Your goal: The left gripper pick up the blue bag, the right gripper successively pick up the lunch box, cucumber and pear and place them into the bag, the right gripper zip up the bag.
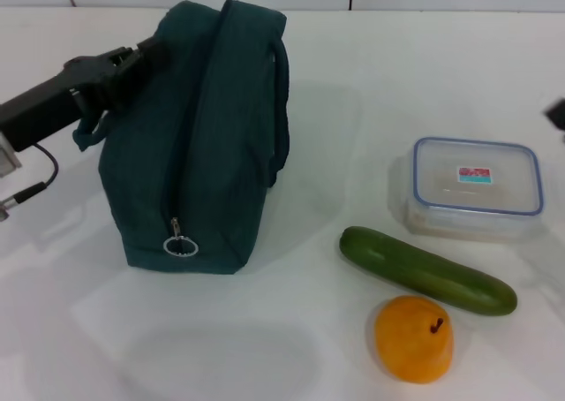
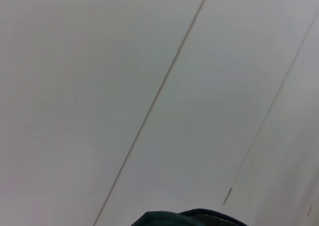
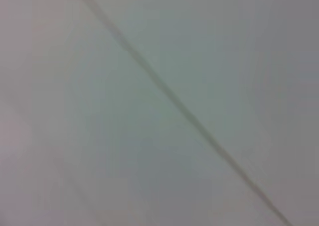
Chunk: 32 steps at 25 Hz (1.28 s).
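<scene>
My left gripper (image 1: 152, 55), the black two-finger claw, reaches in from nine o'clock, forearm slanting up toward the dark teal fabric blue bag (image 1: 199, 145), and its tips press against the bag's upper left shoulder. Whether the fingers are clamped on fabric or merely touching it, I cannot tell. A small teal loop hangs just beneath the claw. The bag stands on the white table (image 1: 265, 348) at about ten o'clock of the scene, zipper shut, its metal ring pull (image 1: 180, 245) dangling at the near end, one loop handle draped down the right flank.

Over at three o'clock sits the clear rectangular plastic lunch box (image 1: 475, 187) with its blue-rimmed lid and red and blue sticker. Just in front of it, toward four o'clock, lies the long dark green cucumber (image 1: 427, 270), angled, and the plump orange-yellow pear (image 1: 414, 339) rests at five o'clock, very close to the cucumber, stem up.

A dark sliver shows at the far right edge of the head view; I cannot tell what it is.

My left wrist camera sees only pale panelled surface with thin seams and a dark teal edge of the bag (image 2: 189, 219) at its rim. The right wrist camera shows a blurred pale surface crossed by one diagonal seam.
</scene>
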{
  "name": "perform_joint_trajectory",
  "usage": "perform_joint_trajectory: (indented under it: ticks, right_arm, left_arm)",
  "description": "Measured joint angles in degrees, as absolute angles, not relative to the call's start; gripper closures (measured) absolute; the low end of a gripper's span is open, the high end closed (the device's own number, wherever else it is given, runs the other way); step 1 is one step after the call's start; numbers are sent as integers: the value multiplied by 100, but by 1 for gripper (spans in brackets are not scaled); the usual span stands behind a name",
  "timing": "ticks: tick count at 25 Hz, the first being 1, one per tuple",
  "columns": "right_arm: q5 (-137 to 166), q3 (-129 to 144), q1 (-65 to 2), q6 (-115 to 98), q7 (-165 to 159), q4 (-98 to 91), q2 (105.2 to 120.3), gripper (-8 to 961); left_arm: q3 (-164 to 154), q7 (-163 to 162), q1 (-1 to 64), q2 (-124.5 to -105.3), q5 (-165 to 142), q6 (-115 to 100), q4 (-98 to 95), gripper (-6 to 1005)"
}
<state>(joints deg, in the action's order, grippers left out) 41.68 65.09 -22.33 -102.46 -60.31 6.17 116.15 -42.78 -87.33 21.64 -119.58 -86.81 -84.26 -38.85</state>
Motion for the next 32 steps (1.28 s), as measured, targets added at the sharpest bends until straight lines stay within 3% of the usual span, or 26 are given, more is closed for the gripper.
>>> perform_joint_trajectory:
  ticks: [13,32]
  right_arm:
    - [4107,6074,-1751,-10123,-6938,1179,11618,85]
    - [4903,6100,-1853,-9286,-7228,854,11617,84]
  left_arm:
    - [-4280,-8037,2323,-11962,-8659,-8429,-3659,957]
    - [-4289,-7780,2394,-11958,-8661,-8428,-3671,956]
